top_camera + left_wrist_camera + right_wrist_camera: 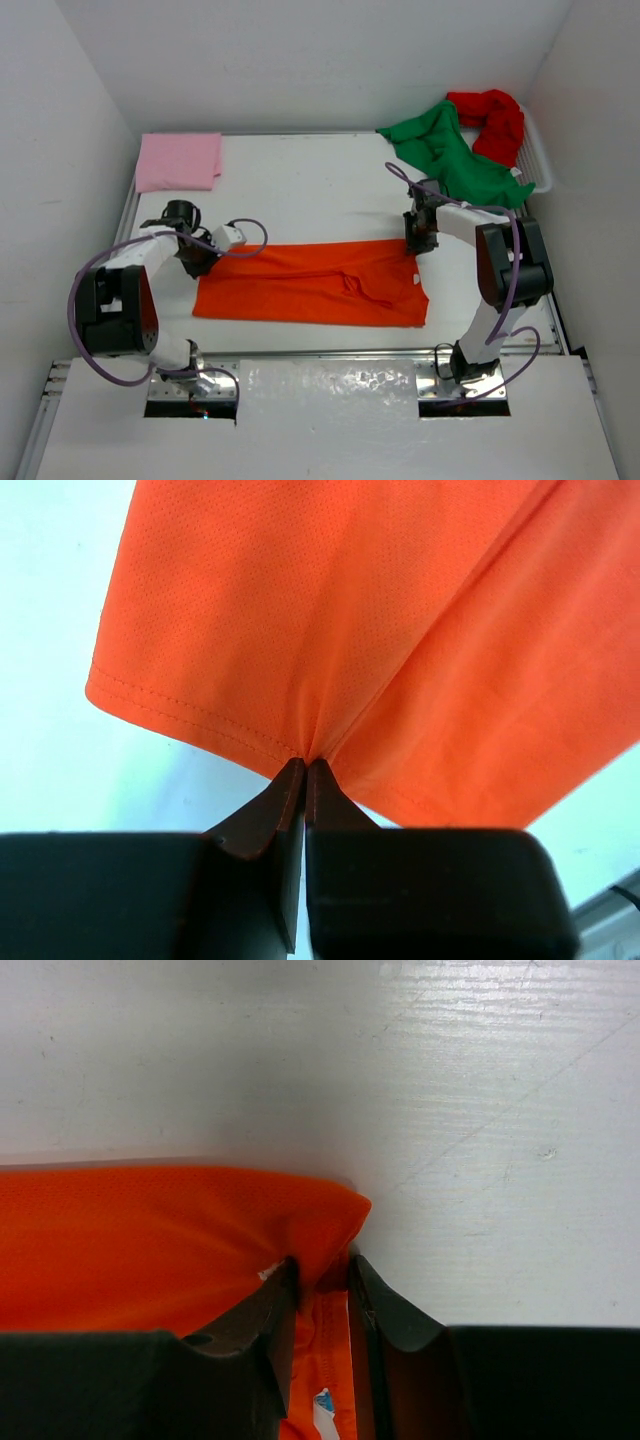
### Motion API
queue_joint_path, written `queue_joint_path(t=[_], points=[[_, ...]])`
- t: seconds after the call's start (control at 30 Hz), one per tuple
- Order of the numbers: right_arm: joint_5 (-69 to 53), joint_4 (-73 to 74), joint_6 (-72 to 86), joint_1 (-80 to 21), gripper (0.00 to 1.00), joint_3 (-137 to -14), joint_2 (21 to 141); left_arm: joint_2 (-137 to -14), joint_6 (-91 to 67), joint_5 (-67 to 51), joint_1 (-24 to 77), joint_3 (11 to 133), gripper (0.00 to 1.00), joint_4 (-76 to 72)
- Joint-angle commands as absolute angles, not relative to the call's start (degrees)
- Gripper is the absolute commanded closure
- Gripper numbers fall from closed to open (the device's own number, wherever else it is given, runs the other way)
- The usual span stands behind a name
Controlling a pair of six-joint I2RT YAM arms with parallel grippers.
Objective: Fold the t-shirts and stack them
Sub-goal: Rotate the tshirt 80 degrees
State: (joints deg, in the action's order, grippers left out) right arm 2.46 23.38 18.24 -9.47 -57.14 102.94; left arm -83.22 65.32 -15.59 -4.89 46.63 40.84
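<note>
The orange t-shirt (310,285) lies as a long band across the middle of the table. My left gripper (197,262) is at the band's far left corner, shut on the hem (305,762), and the cloth (350,610) fans out from the pinch. At the far right corner my right gripper (420,243) has its jaws close together around a bunched fold of the orange cloth (150,1240), which fills the narrow gap (322,1265). A pink t-shirt (178,160) sits folded at the far left. The green t-shirt (450,150) and the red t-shirt (492,122) lie crumpled at the far right.
A white mesh basket (535,160) stands at the far right corner under the red and green shirts. White walls close in the table on the left, back and right. Purple cables loop from both arms over the table.
</note>
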Motion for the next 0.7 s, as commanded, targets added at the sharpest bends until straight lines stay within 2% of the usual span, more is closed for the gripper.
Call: queue_joint_path(t=[0.0, 0.1, 0.2, 0.27, 0.37, 0.5, 0.67], points=[[4.7, 21.7, 18.2, -8.9, 0.76, -56.6, 105.4, -81.1, 67.5, -15.8, -4.6, 49.4, 1.00, 44.6], [4.3, 21.4, 18.0, -8.8, 0.75, -56.3, 105.1, -81.7, 68.8, -16.4, -4.1, 48.3, 0.99, 46.1], [3.9, 21.3, 18.0, -8.8, 0.75, -56.2, 104.8, -82.2, 68.5, -15.8, -3.3, 46.5, 0.91, 45.7], [3.5, 21.3, 17.9, -8.9, 0.73, -56.5, 104.5, -82.6, 67.7, -14.5, -3.2, 45.8, 0.72, 44.6], [2.9, 21.8, 17.8, -8.8, 0.70, -57.0, 104.3, -83.1, 65.9, -12.7, -3.2, 47.1, 0.55, 44.1], [2.9, 22.8, 16.7, -8.8, 0.70, -58.0, 103.6, -83.0, 62.0, -12.7, -4.1, 52.1, 0.48, 43.9], [1.8, 22.9, 15.8, -8.9, 0.69, -59.2, 104.9, -84.9, 54.9, -25.6, -10.5, 63.6, 0.44, 45.3]])
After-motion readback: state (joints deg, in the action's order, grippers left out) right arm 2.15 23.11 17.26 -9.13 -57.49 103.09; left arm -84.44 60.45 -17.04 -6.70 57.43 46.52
